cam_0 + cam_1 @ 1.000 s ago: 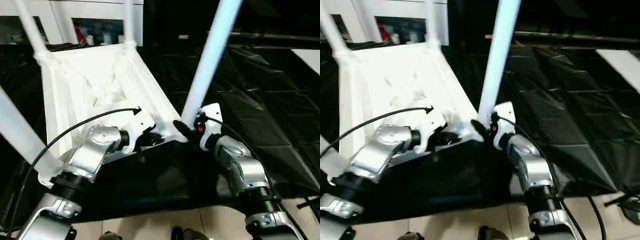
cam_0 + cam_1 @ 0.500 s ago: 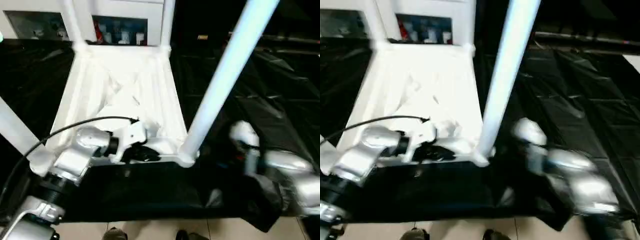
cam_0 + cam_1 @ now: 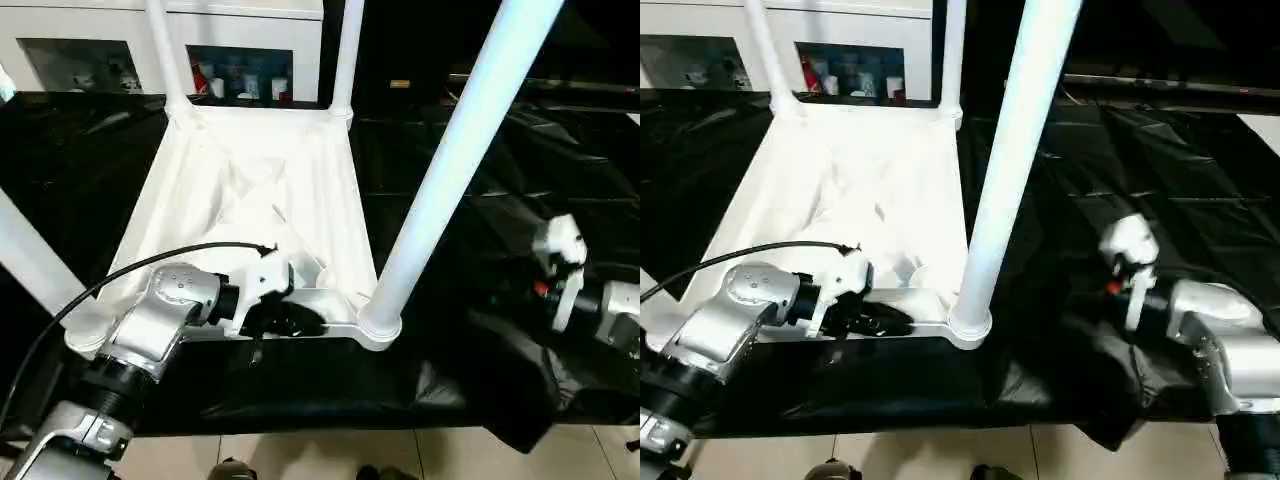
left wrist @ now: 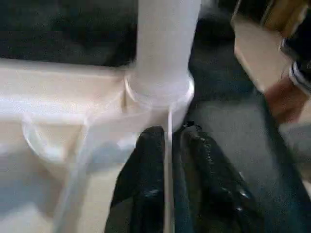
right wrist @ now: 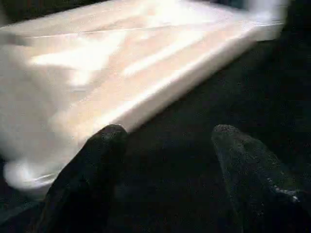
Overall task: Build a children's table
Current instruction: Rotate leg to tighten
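From the head cameras we saw the tabletop (image 3: 250,190) lying underside up on the black sheet (image 3: 480,190), with legs standing in its corner sockets; the near right leg (image 3: 450,170) rose tall from its socket (image 3: 378,322). Our left gripper (image 3: 285,318) sat at the tabletop's near rim, just beside that socket. Our right gripper (image 3: 1130,275) hung over the black sheet, well apart from the table on its right side. A white cabinet (image 3: 250,40) stood behind.

In the left wrist view, our two black fingers (image 4: 146,189) sat either side of the tabletop's thin white rim (image 4: 168,160), jaws nearly closed around it, the leg's flared base (image 4: 160,87) just beyond the tips.

In the right wrist view, our fingers (image 5: 92,165) stood wide apart, jaws open and holding nothing, and the tabletop's side (image 5: 121,73) lay beyond them, not touching.
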Robot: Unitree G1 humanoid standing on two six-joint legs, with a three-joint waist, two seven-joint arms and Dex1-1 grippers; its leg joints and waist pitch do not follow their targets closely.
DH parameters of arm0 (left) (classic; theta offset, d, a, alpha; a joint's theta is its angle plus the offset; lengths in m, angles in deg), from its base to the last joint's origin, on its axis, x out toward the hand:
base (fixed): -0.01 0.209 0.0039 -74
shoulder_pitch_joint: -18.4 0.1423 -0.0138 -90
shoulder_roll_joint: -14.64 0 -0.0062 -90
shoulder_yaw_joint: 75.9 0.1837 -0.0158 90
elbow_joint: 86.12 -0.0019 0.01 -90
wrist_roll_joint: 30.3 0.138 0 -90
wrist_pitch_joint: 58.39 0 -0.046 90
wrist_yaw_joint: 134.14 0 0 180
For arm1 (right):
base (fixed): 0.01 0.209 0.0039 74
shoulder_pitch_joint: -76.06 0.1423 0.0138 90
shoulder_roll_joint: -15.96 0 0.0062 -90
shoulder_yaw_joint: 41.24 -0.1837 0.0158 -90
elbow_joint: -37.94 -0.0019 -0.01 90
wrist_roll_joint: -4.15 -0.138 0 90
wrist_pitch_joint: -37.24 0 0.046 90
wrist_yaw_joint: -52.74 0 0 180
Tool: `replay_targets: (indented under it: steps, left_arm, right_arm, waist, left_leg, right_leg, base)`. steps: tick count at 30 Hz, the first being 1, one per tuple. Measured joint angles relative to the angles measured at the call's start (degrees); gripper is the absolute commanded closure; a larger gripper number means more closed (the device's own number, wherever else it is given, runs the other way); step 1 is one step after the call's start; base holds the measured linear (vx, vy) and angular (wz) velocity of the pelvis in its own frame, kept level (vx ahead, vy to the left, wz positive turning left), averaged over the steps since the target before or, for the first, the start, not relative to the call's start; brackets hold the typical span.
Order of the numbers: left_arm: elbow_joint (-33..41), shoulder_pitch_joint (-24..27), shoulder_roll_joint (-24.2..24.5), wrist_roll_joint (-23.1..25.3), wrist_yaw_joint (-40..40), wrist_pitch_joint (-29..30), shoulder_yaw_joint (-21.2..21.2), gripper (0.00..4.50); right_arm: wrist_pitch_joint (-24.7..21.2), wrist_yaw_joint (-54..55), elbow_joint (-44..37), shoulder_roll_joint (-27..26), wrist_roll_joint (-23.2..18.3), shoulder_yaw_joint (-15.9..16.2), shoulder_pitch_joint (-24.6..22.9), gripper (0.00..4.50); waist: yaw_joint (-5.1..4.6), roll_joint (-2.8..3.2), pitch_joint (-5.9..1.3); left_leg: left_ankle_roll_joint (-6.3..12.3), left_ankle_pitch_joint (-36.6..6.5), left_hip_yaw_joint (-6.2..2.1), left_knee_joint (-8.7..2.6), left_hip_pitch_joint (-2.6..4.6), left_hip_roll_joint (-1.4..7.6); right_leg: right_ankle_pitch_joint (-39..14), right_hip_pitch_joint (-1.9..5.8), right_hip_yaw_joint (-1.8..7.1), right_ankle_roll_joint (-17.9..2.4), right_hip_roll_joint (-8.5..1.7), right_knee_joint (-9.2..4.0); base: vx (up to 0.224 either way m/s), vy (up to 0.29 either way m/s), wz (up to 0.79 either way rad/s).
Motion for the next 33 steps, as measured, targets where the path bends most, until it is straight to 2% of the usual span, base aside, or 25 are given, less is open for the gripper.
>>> replay_targets:
  steps: [2, 5, 7, 10, 12, 15, 18, 20, 21, 24, 27, 30, 33]
  left_arm:
    - [2.14, 0.33, -0.2, -1.92, -1.77, 0.59, -2.71, 3.29]
    - [5.04, 0.87, -0.98, -3.28, -7.04, 1.93, -7.13, 3.03]
    - [8.29, 2.92, -4.23, -2.78, -17.67, 3.08, -12.44, 2.91]
    - [13.49, 7.55, -10.01, -1.83, -30.5, 3.51, -17.55, 2.7]
    - [18.34, 13.38, -15.45, -0.21, -38.98, 4.38, -19.32, 2.55]
    - [21.27, 20.7, -21.71, 4.5, -49.59, 4.02, -19.61, 2.37]
    - [22.42, 24.04, -23.14, 6.76, -55.58, 1.0, -20.39, 2.14]
    - [24.37, 25.71, -23.14, 7.05, -56.78, -0.07, -21.4, 2.08]
    - [25.64, 27.53, -23.45, 7.06, -57.36, -2.05, -22.27, 1.88]
    - [28.69, 32.03, -23.87, 7.04, -57.49, -4.76, -23.26, 1.72]
    - [31.77, 36.2, -24.33, 6.86, -57.31, -4.78, -22.84, 1.46]
    - [33.53, 39.01, -24.1, 6.96, -57.54, -4.8, -21.1, 1.15]
    - [33.7, 39.54, -24.06, 7.01, -58.01, -4.84, -20.57, 1.01]
  right_arm:
    - [0.08, 4.25, 0.26, -1.36, 0.91, -1.18, 0.17, 1.36]
    - [-1.22, 10.13, -0.27, -3.71, 1.8, -2.16, 0.17, 1.36]
    - [-3.21, 18.28, -2.27, -7.88, 3.54, -4.01, -0.16, 1.36]
    - [-3.58, 27.13, -5.19, -11.34, 6.85, -4.11, -2.33, 1.36]
    - [-3.65, 31.64, -8.93, -14.64, 8.31, -4.14, -5.35, 1.01]
    - [-3.77, 34.9, -14.14, -20.41, 7.59, -2.89, -8.97, 0.87]
    - [-3.48, 36.86, -16.72, -22.61, 7.67, -1.48, -10.2, 0.58]
    - [-2.71, 37.16, -17.83, -23.15, 7.59, -0.8, -11.39, 0.52]
    - [-2.52, 37.09, -18.96, -23.68, 7.46, -0.2, -12.74, 0.32]
    - [-2.69, 36.21, -20.54, -24.07, 7.18, 1.21, -15.59, 0.11]
    - [-2.7, 34.73, -22.03, -24.04, 5.74, 1.2, -17.24, 0.01]
    - [-2.66, 32.17, -23.36, -23.51, 3.78, 1.24, -18.92, 0.0]
    - [-2.66, 29.07, -23.82, -22.77, 1.74, 1.67, -20.38, 0.0]
  waist:
    - [0.07, 0.05, -0.04]
    - [0.1, 0.42, -0.26]
    - [-0.05, 0.72, -0.57]
    - [-0.09, 1.09, -0.85]
    - [-0.2, 1.07, -0.96]
    - [-0.77, 1.02, -1.02]
    - [-1.26, 0.88, -1.11]
    - [-1.35, 0.64, -1.4]
    - [-1.42, 0.46, -1.57]
    - [-1.51, -0.18, -2.03]
    - [-1.38, -0.47, -2.23]
    - [-1.05, -0.62, -2.4]
    - [-1.15, -0.55, -2.44]
  left_leg:
    - [-0.02, 0.01, -0.01, 0.0, 0.02, 0.01]
    - [-0.03, 0.01, -0.03, 0.07, -0.01, 0.02]
    - [-0.03, 0.0, -0.03, 0.11, -0.02, 0.02]
    - [-0.04, -0.01, -0.05, 0.18, -0.04, 0.02]
    - [-0.04, -0.01, -0.05, 0.15, -0.06, 0.02]
    - [-0.03, 0.0, -0.17, 0.18, -0.22, 0.07]
    - [-0.03, 0.0, -0.28, 0.28, -0.31, 0.06]
    - [-0.03, 0.0, -0.34, 0.26, -0.37, 0.06]
    - [-0.03, 0.0, -0.36, 0.26, -0.39, 0.06]
    - [0.02, -0.04, -0.47, 0.26, -0.8, 0.05]
    - [0.17, -0.12, -0.48, 0.28, -0.9, -0.04]
    - [0.19, -0.13, -0.48, 0.34, -0.89, -0.05]
    - [0.19, -0.13, -0.48, 0.32, -0.92, -0.03]
  right_leg:
    - [-0.01, 0.01, -0.01, 0.02, 0.01, 0.04]
    - [-0.01, 0.02, -0.02, 0.01, 0.01, 0.06]
    - [-0.01, 0.03, -0.02, 0.01, 0.01, 0.08]
    - [-0.23, 0.04, -0.03, 0.38, 0.0, 0.09]
    - [-0.3, 0.04, -0.04, 0.5, 0.01, 0.07]
    - [-0.24, -0.02, -0.13, 0.7, 0.05, 0.01]
    - [-0.14, -0.01, -0.2, 0.87, 0.06, -0.1]
    - [-0.06, 0.02, -0.26, 1.0, 0.09, -0.37]
    - [-0.03, 0.06, -0.26, 1.06, 0.09, -0.52]
    - [0.13, 0.02, -0.26, 1.32, 0.12, -1.08]
    - [0.21, 0.05, -0.12, 1.44, 0.1, -1.43]
    - [0.23, 0.12, -0.05, 1.47, 0.11, -1.39]
    - [0.24, 0.17, -0.08, 1.49, 0.12, -1.38]
  base:
    - [0.0, 0.0, 0.0]
    - [0.0, 0.0, 0.0]
    - [0.0, 0.0, 0.0]
    - [0.0, 0.0, 0.0]
    - [0.0, 0.0, 0.0]
    - [0.0, 0.0, 0.0]
    - [0.0, 0.0, 0.0]
    - [0.0, 0.0, 0.0]
    - [0.0, 0.0, 0.0]
    - [0.0, 0.0, 0.0]
    - [0.0, 0.0, 0.0]
    - [0.0, 0.0, 0.0]
    - [0.0, 0.0, 0.0]
